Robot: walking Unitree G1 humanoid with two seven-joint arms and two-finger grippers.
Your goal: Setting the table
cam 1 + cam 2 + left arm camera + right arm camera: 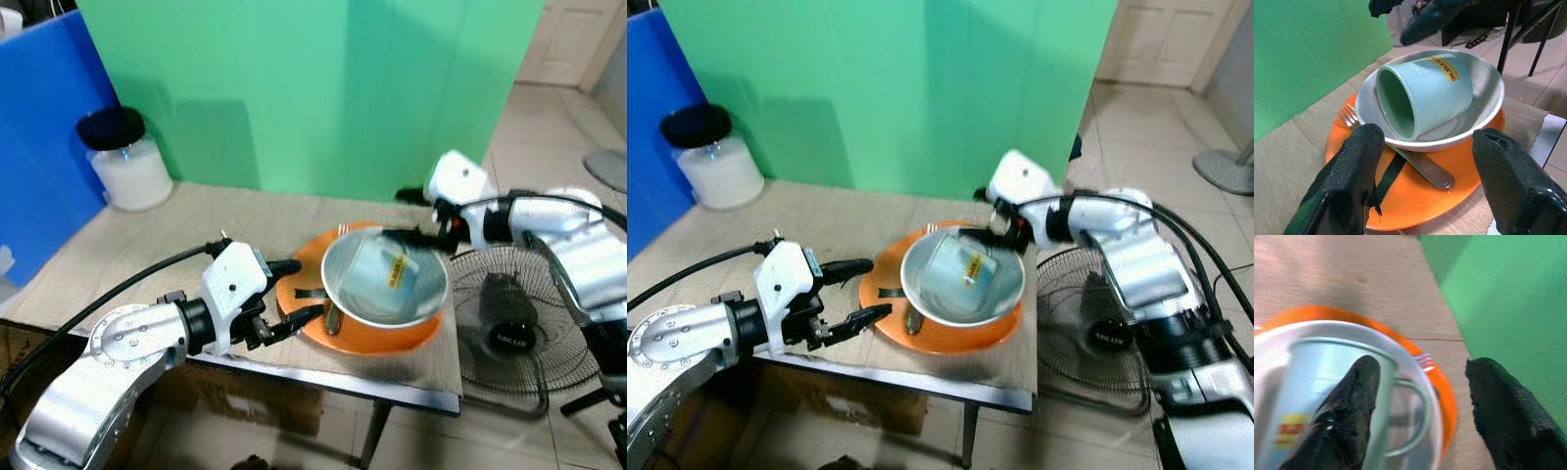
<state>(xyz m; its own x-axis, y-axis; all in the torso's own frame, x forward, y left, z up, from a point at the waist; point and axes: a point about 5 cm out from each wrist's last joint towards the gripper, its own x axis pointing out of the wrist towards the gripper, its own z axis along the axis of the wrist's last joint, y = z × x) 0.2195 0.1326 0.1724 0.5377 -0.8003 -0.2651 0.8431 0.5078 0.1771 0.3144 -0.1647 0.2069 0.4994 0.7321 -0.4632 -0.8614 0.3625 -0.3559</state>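
An orange plate (377, 338) sits at the table's front right corner. On it stands a white bowl (338, 279), and a pale blue mug (382, 269) with a yellow and red label lies on its side in the bowl. A fork (1420, 164) lies on the plate, partly under the bowl. My left gripper (306, 289) is open, level with the plate's left edge and pointing at the bowl. My right gripper (1425, 363) is open over the bowl's far rim. The mug's handle (1415, 416) lies below its fingers (1347, 416).
A white jar with a black lid (125, 162) stands at the table's back left, beside a blue panel (39, 147). A green screen (294, 88) runs behind the table. A floor fan (509, 318) stands close to the table's right edge.
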